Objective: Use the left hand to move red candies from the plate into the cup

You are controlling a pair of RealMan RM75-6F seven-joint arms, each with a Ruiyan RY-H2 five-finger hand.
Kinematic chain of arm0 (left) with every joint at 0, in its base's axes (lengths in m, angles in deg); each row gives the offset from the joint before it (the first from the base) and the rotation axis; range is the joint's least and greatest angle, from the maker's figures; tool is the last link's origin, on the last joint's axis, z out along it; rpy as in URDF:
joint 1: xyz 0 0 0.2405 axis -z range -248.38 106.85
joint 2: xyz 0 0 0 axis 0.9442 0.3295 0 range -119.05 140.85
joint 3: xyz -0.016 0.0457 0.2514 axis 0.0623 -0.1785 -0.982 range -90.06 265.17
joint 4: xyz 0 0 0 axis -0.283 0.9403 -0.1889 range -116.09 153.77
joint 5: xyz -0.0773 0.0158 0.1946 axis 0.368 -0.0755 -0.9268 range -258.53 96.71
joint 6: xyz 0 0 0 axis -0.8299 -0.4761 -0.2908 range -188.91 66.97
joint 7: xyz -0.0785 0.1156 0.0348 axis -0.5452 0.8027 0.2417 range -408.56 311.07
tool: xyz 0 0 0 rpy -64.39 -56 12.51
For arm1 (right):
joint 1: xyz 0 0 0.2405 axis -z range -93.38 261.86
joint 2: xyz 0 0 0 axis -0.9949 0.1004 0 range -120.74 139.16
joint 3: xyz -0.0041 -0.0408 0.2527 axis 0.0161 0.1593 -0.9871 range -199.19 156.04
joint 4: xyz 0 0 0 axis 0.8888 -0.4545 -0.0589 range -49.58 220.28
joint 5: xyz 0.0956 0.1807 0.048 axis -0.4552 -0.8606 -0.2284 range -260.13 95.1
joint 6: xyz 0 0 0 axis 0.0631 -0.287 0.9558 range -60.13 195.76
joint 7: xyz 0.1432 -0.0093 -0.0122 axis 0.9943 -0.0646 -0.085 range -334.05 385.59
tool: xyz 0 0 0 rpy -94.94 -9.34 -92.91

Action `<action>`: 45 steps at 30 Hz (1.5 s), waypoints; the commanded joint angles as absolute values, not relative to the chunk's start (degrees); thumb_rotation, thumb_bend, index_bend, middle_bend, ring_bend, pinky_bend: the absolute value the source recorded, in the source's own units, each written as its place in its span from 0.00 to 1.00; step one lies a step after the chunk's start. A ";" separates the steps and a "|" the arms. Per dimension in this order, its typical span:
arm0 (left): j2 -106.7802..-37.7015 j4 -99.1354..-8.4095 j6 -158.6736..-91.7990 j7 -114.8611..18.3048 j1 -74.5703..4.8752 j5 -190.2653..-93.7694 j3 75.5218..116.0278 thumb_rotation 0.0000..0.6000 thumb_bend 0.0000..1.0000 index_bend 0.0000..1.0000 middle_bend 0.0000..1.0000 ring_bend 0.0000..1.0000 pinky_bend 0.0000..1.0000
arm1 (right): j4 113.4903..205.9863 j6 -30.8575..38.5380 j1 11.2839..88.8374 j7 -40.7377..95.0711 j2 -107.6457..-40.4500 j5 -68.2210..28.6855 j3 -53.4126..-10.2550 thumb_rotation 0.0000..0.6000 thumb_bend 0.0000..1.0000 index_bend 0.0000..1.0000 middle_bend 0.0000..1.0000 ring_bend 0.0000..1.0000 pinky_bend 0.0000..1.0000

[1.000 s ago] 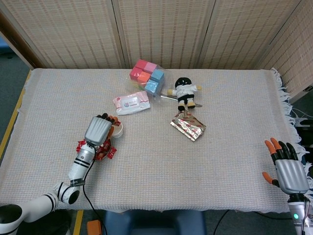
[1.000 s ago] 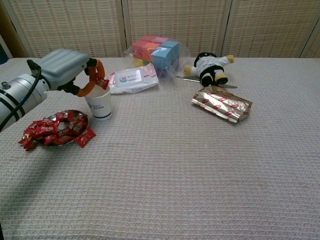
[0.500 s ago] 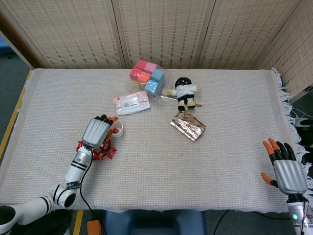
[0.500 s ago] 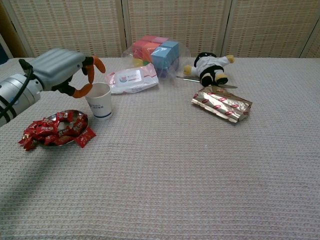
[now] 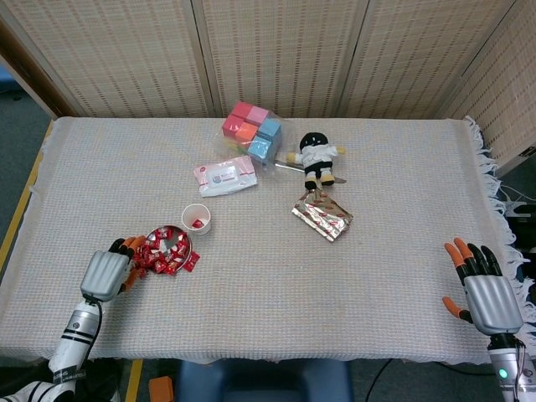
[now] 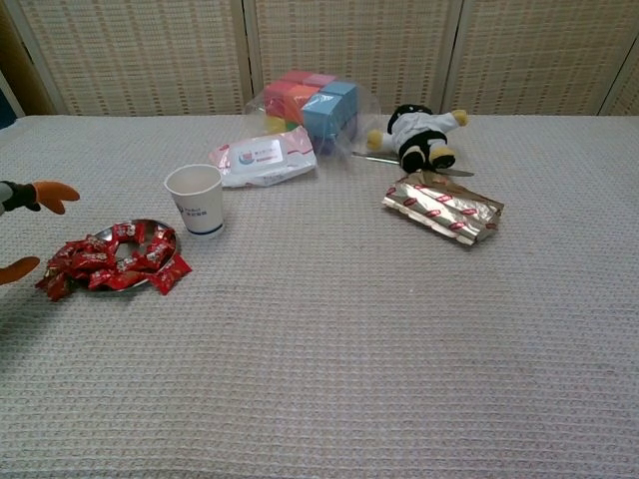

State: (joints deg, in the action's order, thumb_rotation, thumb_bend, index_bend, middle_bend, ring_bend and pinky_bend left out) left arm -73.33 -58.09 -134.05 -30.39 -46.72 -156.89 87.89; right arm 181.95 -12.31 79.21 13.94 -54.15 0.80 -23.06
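Now pulled back from the cup [image 5: 197,219] to the near left of the plate [image 5: 156,234]: left hand [image 5: 107,273], fingers [image 6: 52,195] spread, holding nothing. One red candy [image 5: 197,224] down in the cup, more red candies [image 5: 164,255] piled on the plate. Looks ready for another grab. Right hand [image 5: 486,295] far right above the counter [image 5: 268,285], fingers apart, empty.

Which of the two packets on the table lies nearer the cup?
The pink-and-white wipes packet, just behind the cup. The shiny red-patterned foil packet lies farther right, below the doll.
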 commanded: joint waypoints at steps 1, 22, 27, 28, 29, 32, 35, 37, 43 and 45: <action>-74.18 -56.38 -134.59 -29.66 -48.04 -156.76 87.10 1.00 0.40 0.11 0.18 0.19 0.81 | 181.88 -11.96 79.05 13.82 -54.27 0.77 -23.01 1.00 0.14 0.00 0.00 0.00 0.00; -89.15 -39.18 -140.93 -29.55 -51.67 -160.76 89.11 1.00 0.41 0.21 0.29 0.30 0.91 | 182.06 -11.62 78.94 13.47 -54.22 0.84 -22.77 1.00 0.14 0.00 0.00 0.00 0.00; -90.94 -36.63 -140.69 -30.11 -51.79 -161.30 89.39 1.00 0.40 0.23 0.32 0.32 0.92 | 182.09 -11.53 78.92 13.35 -54.23 0.82 -22.71 1.00 0.14 0.00 0.00 0.00 0.00; -91.29 -36.13 -140.71 -30.11 -51.82 -161.46 89.45 1.00 0.40 0.23 0.32 0.32 0.92 | 182.09 -11.55 78.93 13.34 -54.23 0.83 -22.71 1.00 0.14 0.00 0.00 0.00 0.00; -91.53 -35.79 -140.70 -30.04 -51.83 -161.58 89.48 1.00 0.40 0.24 0.32 0.32 0.92 | 182.10 -11.56 78.94 13.33 -54.22 0.83 -22.69 1.00 0.14 0.00 0.00 0.00 0.00; -92.29 -34.65 -140.47 -29.57 -51.77 -161.77 89.73 1.00 0.40 0.24 0.32 0.32 0.93 | 182.17 -11.41 78.91 13.25 -54.18 0.74 -22.67 1.00 0.14 0.00 0.00 0.00 0.00; -93.09 -33.37 -140.34 -29.39 -51.66 -161.91 90.09 1.00 0.40 0.26 0.33 0.33 0.93 | 182.24 -11.40 78.91 13.25 -54.11 0.74 -22.65 1.00 0.14 0.00 0.00 0.00 0.00; -93.55 -32.70 -140.14 -29.63 -51.64 -162.11 90.14 1.00 0.40 0.27 0.34 0.34 0.94 | 182.24 -11.42 78.92 13.27 -54.10 0.71 -22.66 1.00 0.14 0.00 0.00 0.00 0.00; -94.87 -30.79 -139.32 -29.69 -51.45 -162.68 90.08 1.00 0.40 0.30 0.37 0.40 0.97 | 182.23 -11.01 78.77 12.97 -54.20 0.48 -22.63 1.00 0.14 0.00 0.00 0.00 0.00; -95.28 -30.25 -139.24 -29.88 -51.36 -162.89 90.12 1.00 0.40 0.31 0.39 0.42 0.97 | 182.25 -10.86 78.72 12.89 -54.22 0.38 -22.62 1.00 0.14 0.00 0.00 0.00 0.00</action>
State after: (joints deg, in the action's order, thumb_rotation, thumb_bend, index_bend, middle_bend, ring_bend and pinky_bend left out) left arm -95.12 -30.41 -139.32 -29.79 -51.42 -162.78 90.10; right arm 182.24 -10.86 78.72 12.89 -54.21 0.37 -22.63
